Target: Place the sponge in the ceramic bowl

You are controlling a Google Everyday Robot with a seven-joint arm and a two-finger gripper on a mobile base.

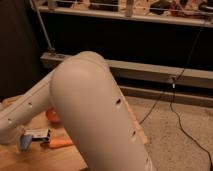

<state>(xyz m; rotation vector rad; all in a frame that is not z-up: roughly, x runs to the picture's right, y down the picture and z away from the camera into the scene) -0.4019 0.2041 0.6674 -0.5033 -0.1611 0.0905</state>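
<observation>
My white arm [95,115] fills the middle of the camera view, and its forearm [22,117] runs down to the lower left edge. The gripper at its end is partly in view there, and it is shut. On the wooden table [45,159], an orange-red round shape [51,116] peeks out from behind the arm; it looks like the ceramic bowl, mostly hidden. A small blue-grey piece [23,143] shows at the lower left at the gripper and may be the sponge. I cannot tell whether anything is held.
A white packet [38,134] and an orange carrot-like item [61,143] lie on the table near the blue piece. Black cables [172,107] trail over the speckled floor on the right. A metal rail [165,75] and dark shelving stand behind.
</observation>
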